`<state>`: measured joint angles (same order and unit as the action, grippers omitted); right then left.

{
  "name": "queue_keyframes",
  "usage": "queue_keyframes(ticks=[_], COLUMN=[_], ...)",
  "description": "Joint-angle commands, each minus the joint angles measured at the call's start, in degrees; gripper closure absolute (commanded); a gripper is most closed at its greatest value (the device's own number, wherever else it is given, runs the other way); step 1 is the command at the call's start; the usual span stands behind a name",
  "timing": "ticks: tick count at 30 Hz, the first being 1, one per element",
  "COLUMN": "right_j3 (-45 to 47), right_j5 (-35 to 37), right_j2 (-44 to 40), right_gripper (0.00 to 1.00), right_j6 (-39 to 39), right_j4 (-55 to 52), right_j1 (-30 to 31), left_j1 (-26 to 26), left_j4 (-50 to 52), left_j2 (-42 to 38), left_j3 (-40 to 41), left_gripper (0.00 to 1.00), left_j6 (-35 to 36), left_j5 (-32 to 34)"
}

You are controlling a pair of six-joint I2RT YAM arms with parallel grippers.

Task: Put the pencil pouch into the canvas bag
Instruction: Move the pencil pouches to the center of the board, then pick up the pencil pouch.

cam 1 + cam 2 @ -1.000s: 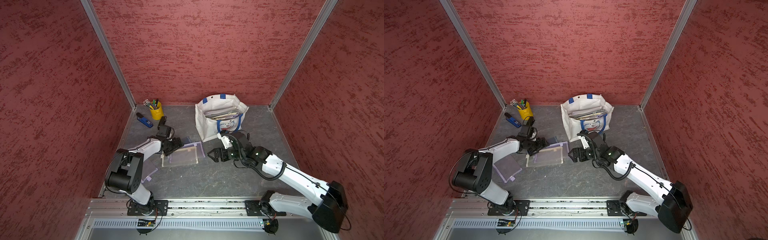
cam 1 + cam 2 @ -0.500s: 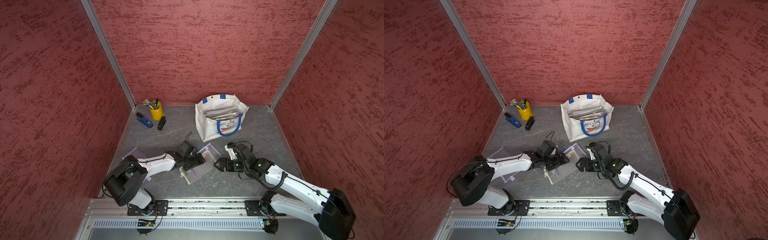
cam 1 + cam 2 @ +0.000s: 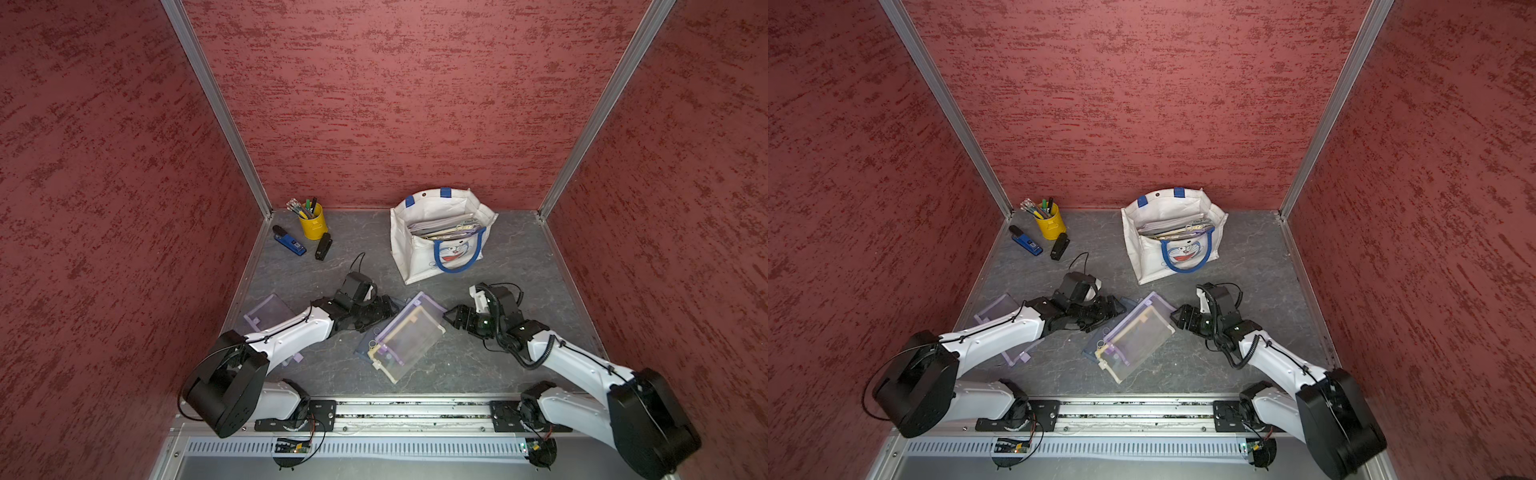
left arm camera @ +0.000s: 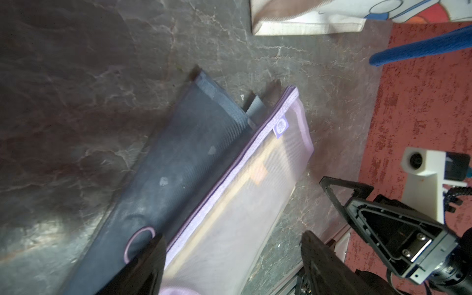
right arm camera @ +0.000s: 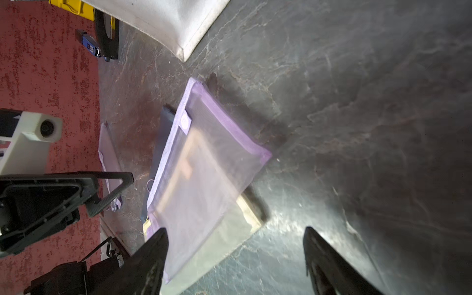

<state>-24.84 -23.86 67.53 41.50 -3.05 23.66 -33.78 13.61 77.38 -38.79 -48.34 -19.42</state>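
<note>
So, status: early stage. As I judge, no part of the task is done yet.
Pouch (image 3: 409, 336): purple mesh. It lies flat on the table (image 3: 332, 266), mid-front, on top of a small pile and between the two grippers. Its far corner is close to the bag.
Pile: under it are a beige pouch (image 3: 384, 368) and a dark pouch (image 4: 178, 166), fanned out with edges showing.
Bag (image 3: 409, 259): stands upright at the back with the mouth open and papers etc. inside. One blue handle hangs over the front.
L gripper (image 3: 382, 311): jaws spread wide, low at the pouch's edge. In the left wrist view one finger (image 4: 150, 258) is over the dark pouch, and the purple edge runs between the fingers. No pinch is seen; it holds nothing.
R gripper (image 3: 451, 320): jaws spread wide, just beside the pouch's corner on its side. In the right wrist view the pouch reaches one finger (image 5: 153, 255); I cannot tell if they touch. It holds nothing.
Done: approach only, prob.; both arms are at the pouch.
Left: grasp, lift, carry to the bag, lower through the mouth, release.
Risk: the mesh is thin and flat, so a pinch may take the beige pouch too.
Other: a 2nd purple pouch (image 3: 270, 309) lies partly under the L arm. The cup (image 3: 312, 222) is at the back corner, not involved.
</note>
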Motion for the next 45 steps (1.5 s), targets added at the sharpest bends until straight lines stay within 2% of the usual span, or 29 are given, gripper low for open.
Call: queue_keyframes(ticks=[1, 4, 7, 11, 16, 19, 26, 31, 33, 36, 38, 40, 41, 43, 45], right_j3=[-2.32, -3.77, -3.88, -3.38, -2.58, -2.9, -6.2, -8.88, -9.17, -9.11, -9.32, -9.86, -10.01, -10.21, -10.54], right_j5=[-3.69, -3.97, -5.27, -8.51, -11.52, -11.85, -8.47, -4.51, -3.46, -4.1, -5.77, -7.23, -7.59, -8.21, -8.12], right_j2=[5.01, 8.95, 11.74, 15.42, 20.31, 20.72, 17.97, 13.71, 12.6, 13.07, 15.35, 18.24, 18.9, 19.04, 18.3], right_gripper=[0.17, 0.19, 0.2, 0.22, 0.24, 0.26, 0.47, 0.42, 0.39, 0.42, 0.46, 0.55, 0.61, 0.82, 0.95], right_j6=[-1.99, -3.61, -5.01, -4.63, -1.71, -1.71, -6.92, -10.72, -11.26, -10.79, -9.92, -9.05, -8.58, -7.86, -8.24], right_j4=[8.04, 8.47, 9.93, 15.42, 23.78, 24.71, 14.96, 6.43, 5.61, 7.56, 10.12, 12.15, 12.93, 14.1, 13.24], right_j1=[-1.29, -2.24, -3.16, -3.38, -3.36, -3.31, -3.33, -3.41, -3.6, -4.17, -4.37, -4.34, -4.32, -4.32, -4.32], left_j1=[-0.19, 0.13, 0.74, -1.32, -4.79, -6.03, -4.98, -3.85, -3.66, -3.66, -3.66, -3.74, -3.71, -3.92, -4.18], left_j4=[1.52, -2.81, -10.36, -11.59, -11.95, -12.28, -11.87, -11.49, -11.74, -11.73, -11.71, -11.37, -10.9, -8.83, -7.38], left_j2=[0.78, 1.95, 4.83, 10.98, 17.23, 19.31, 19.96, 19.38, 19.3, 19.54, 19.67, 19.73, 19.75, 19.59, 18.65], left_j3=[0.94, 3.77, 5.39, 1.18, -4.36, -6.12, -6.48, -5.87, -5.58, -5.35, -5.53, -5.87, -6.25, -7.58, -8.47], left_gripper=[0.18, 0.21, 0.29, 0.41, 0.51, 0.52, 0.52, 0.52, 0.52, 0.52, 0.52, 0.52, 0.52, 0.52, 0.52], left_j6=[3.01, 3.14, 2.38, 3.9, 4.29, 3.76, 4.11, 4.66, 4.73, 5.16, 5.61, 6.31, 6.71, 7.88, 8.79], left_j5=[0.64, 4.4, 4.39, 2.95, 1.64, 1.58, 1.27, 0.97, 0.79, 0.53, 0.36, 0.19, 0.15, 0.21, 0.26])
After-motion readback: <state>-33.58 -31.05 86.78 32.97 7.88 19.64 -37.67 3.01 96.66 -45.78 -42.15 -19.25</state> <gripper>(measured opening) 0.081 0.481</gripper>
